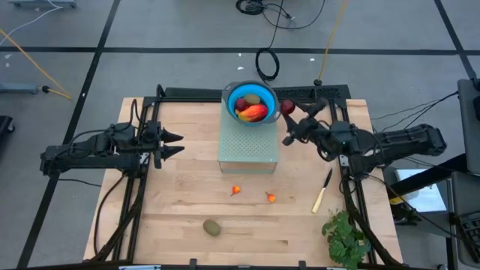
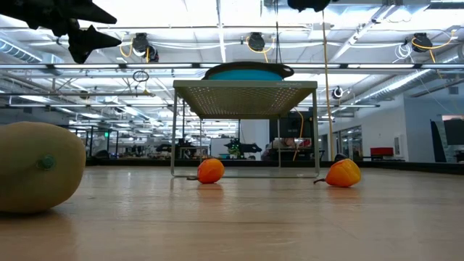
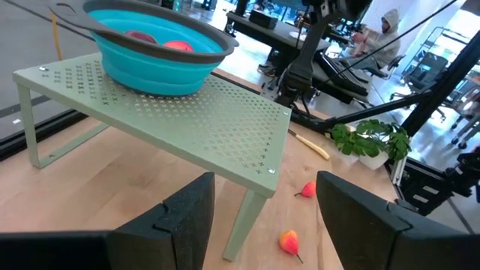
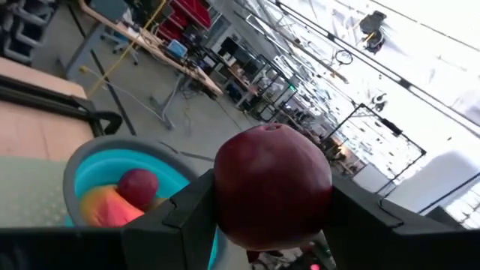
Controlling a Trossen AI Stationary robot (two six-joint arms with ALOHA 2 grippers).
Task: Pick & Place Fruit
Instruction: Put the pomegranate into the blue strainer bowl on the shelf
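Observation:
A blue bowl (image 1: pixel 250 99) sits on a pale green perforated rack (image 1: pixel 247 142) and holds a dark red fruit, a brownish-green one and an orange-red oblong (image 1: pixel 252 112). My right gripper (image 1: pixel 289 114) is beside the bowl's right rim, shut on a dark red round fruit (image 4: pixel 273 184). Two tiny orange-red pieces (image 1: pixel 235 190) (image 1: pixel 271 197) and a brownish-green oval (image 1: pixel 212 226) lie on the table. My left gripper (image 1: pixel 180 143) hovers open, left of the rack. My right gripper pinches the dark red round fruit (image 1: pixel 288 108) between its two fingers, one on each side of its widest part (image 4: pixel 225 187). The fruit is lifted clear, well above the bowl's rim and just right of it.
A yellow-handled knife (image 1: pixel 322 191) and a leafy green bunch (image 1: pixel 345 237) lie at the table's right near corner. Cables and a black frame run behind the rack. Open wood lies between the rack and the near edge.

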